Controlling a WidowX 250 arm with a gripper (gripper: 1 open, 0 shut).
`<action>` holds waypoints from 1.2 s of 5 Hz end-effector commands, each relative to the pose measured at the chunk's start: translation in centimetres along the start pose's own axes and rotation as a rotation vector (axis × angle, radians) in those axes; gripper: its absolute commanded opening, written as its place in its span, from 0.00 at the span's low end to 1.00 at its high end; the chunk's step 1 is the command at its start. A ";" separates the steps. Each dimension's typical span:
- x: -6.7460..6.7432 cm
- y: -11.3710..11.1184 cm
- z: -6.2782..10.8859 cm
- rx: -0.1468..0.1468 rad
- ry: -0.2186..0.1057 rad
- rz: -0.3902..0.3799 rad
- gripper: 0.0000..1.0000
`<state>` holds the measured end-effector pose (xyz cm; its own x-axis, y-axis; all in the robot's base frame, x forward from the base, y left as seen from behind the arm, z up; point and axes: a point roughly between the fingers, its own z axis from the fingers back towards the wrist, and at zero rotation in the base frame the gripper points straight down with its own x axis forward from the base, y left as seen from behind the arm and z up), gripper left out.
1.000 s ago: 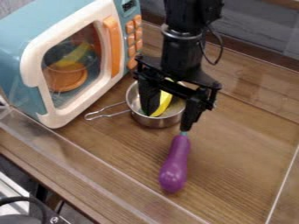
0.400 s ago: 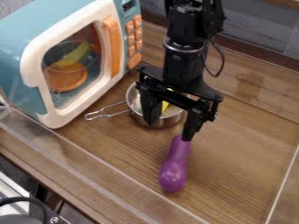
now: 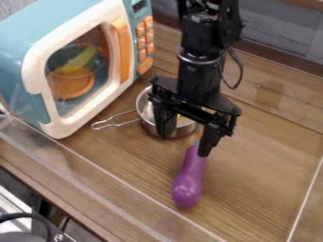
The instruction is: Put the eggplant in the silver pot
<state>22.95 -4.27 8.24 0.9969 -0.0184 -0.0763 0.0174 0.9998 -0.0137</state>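
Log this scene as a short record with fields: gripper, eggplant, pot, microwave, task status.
gripper: gripper open, pointing down, above the stem end of the eggplant
eggplant: eggplant purple, lying on the wooden table, not held
pot: silver pot beside the microwave, partly hidden by the gripper; something yellow inside
microwave: toy microwave at left, yellow and orange items behind its window
task status: eggplant not yet in the pot

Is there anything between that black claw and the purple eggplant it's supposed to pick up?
Nothing visible. The black gripper hangs open, pointing down, over the stem end of the purple eggplant lying on the wooden table. The small silver pot sits just behind it, beside the toy microwave.
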 end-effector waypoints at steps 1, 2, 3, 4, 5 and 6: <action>0.3 -0.2 0.4 -0.005 -0.037 -0.012 1.00; 0.3 -0.4 0.1 -0.007 -0.039 -0.021 1.00; 0.3 -0.5 -0.3 -0.010 -0.043 -0.030 1.00; 0.2 -0.7 -0.7 -0.015 -0.045 -0.039 1.00; 0.2 -0.9 -1.3 -0.023 -0.050 -0.048 1.00; 0.2 -0.9 -1.8 -0.029 -0.054 -0.054 1.00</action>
<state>22.54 -5.10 5.91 0.9966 -0.0684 -0.0461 0.0665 0.9969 -0.0421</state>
